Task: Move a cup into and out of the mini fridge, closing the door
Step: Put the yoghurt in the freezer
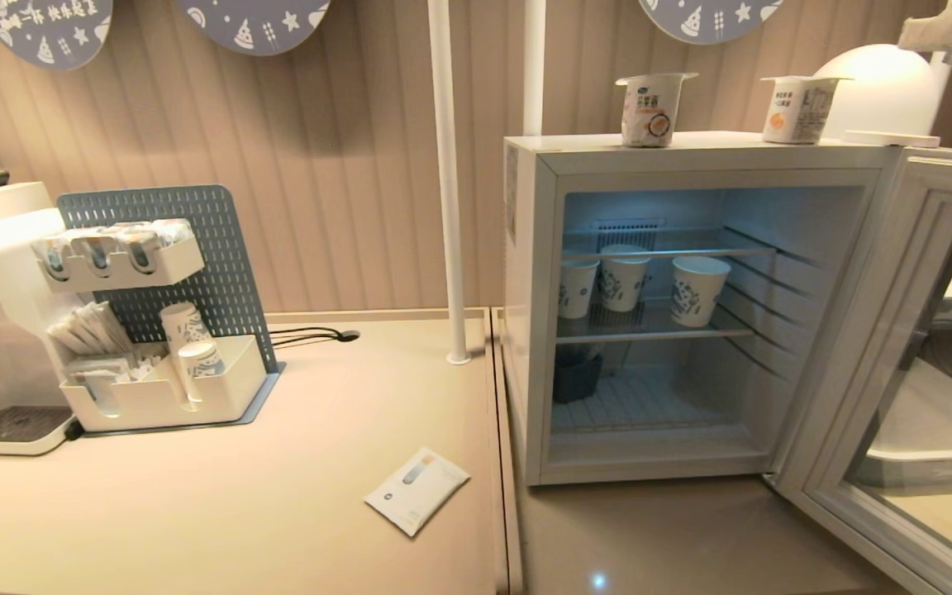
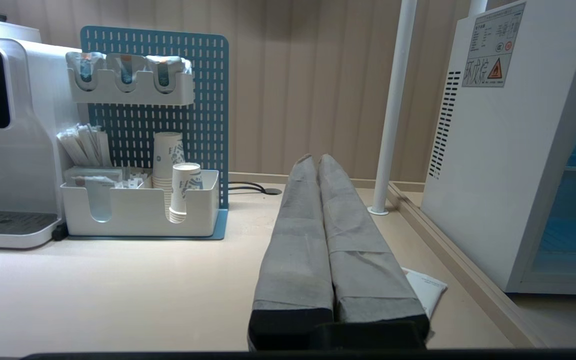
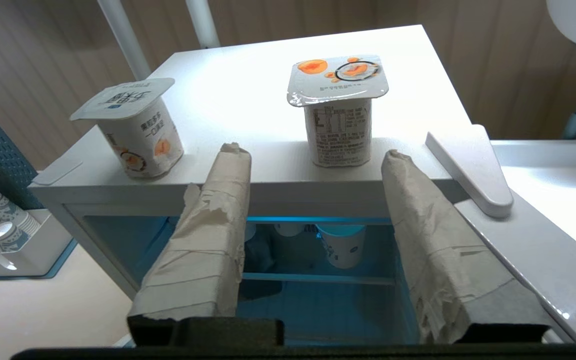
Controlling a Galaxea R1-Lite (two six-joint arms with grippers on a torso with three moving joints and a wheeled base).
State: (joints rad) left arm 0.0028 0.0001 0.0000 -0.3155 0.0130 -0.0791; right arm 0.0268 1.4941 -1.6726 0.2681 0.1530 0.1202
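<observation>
With the door swung wide, you are hovering the right tool, spread and empty, facing the yogurt cup atop the mini fridge, while the left tool is resting pressed together.

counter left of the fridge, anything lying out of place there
Yes: a flat white packet lies loose and askew on the counter, apart from the organizer that holds the other sachets. Nothing looks spilled or damaged.
</observation>
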